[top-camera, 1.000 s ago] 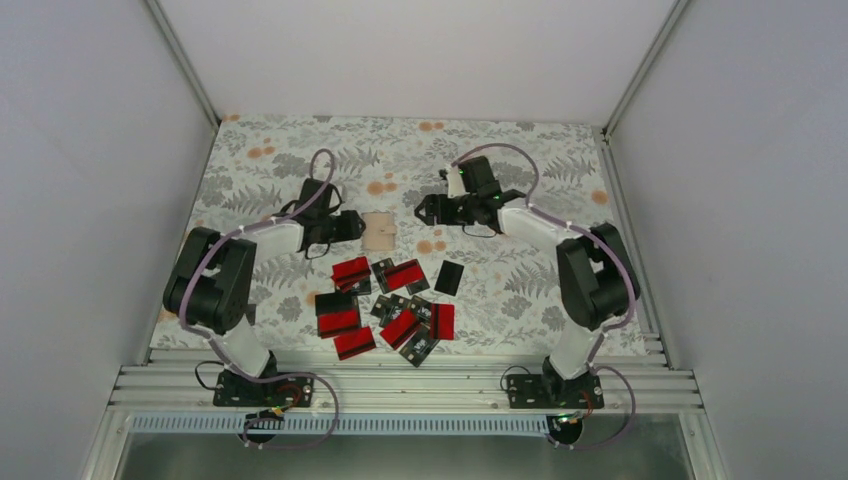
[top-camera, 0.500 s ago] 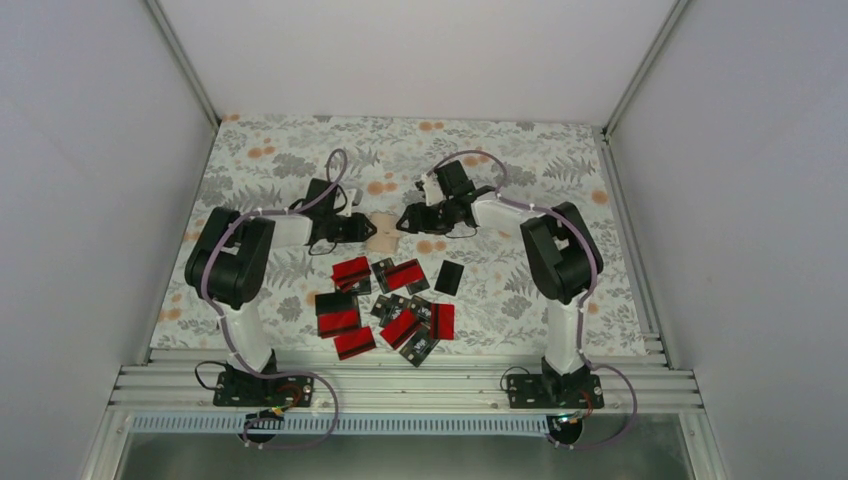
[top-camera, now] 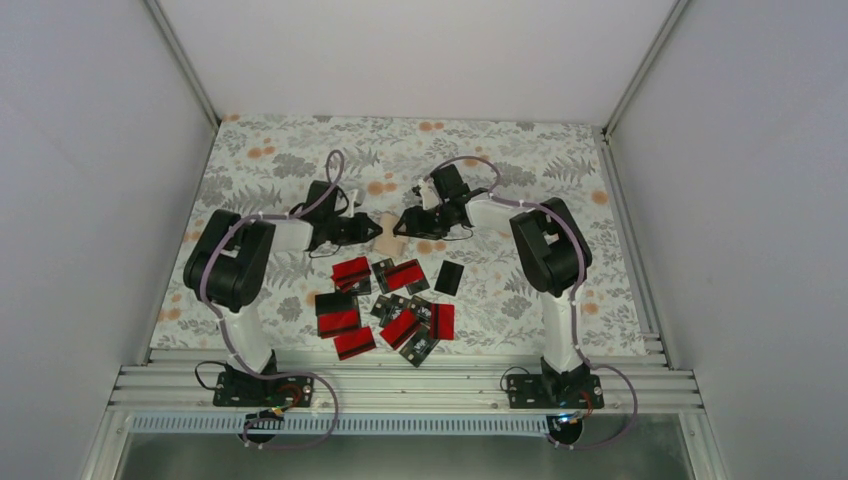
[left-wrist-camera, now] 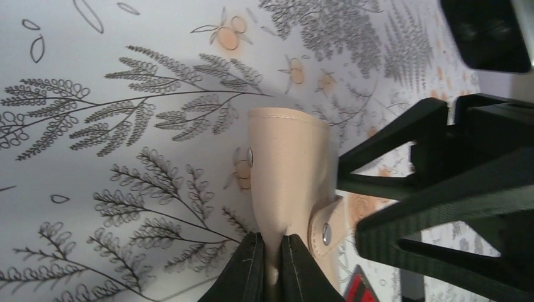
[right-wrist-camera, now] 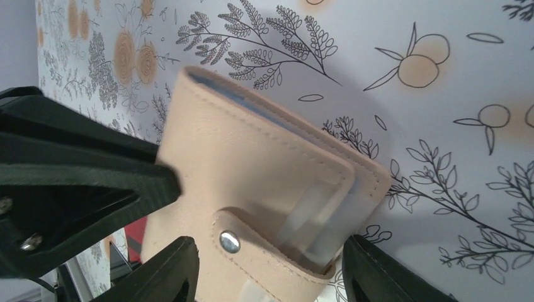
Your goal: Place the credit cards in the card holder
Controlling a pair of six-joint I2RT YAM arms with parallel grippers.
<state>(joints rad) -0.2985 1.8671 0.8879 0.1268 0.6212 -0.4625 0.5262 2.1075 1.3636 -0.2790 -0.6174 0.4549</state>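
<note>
I see left gripper (left-wrist-camera: 272, 255) clamped on one edge of the card holder (left-wrist-camera: 289, 163). Right gripper (right-wrist-camera: 271, 270) partly open, straddling its snap end, contact unclear. Holder is mid-counter (top-camera: 260, 160), just beyond the scattered credit cards (top-camera: 390, 305).

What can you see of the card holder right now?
The card holder is a tan, leather-look folding case with a metal snap on a strap tab, apparently fastened; clear sleeves and pale blue-grey lining peek out. It sits tilted over the floral cloth, one edge pinched by the left end effector, with the open right end effector straddling it.
</note>
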